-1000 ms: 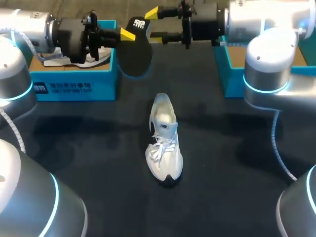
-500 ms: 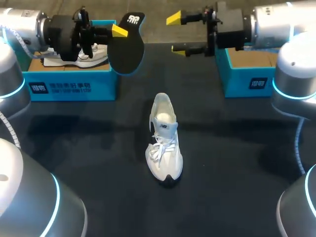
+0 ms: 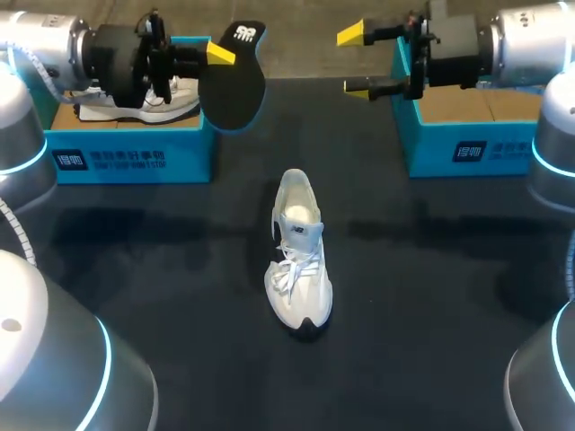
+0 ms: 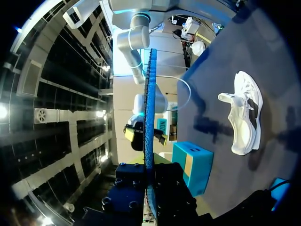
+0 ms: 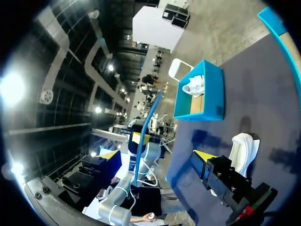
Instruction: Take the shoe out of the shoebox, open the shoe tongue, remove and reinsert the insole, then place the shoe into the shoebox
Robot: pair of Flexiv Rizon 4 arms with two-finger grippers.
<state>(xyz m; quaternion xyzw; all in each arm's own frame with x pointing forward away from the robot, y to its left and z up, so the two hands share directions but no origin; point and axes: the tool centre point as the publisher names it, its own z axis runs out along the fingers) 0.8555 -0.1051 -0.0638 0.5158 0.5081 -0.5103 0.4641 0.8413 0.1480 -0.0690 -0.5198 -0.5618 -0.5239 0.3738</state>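
1. Head view: the white shoe (image 3: 298,260) lies alone at the middle of the dark table (image 3: 431,296), upright on its sole, with the toe towards the near edge and the heel towards the far edge.
2. The left gripper (image 3: 218,56) sits over the far left of the table, with its fingers clamped on the black insole (image 3: 235,85). The insole hangs in the air just right of the left shoebox (image 3: 135,148).
3. Left wrist view: the insole shows edge-on, running straight down between that gripper's fingers.
4. A second white shoe (image 3: 135,106) rests inside the left shoebox.
5. The right gripper (image 3: 358,60) is in the air at the far edge, just left of the right shoebox (image 3: 467,144). Its yellow-tipped fingers are spread apart with nothing between them.
6. The two grippers face each other, well apart, and both are far from the shoe on the table.
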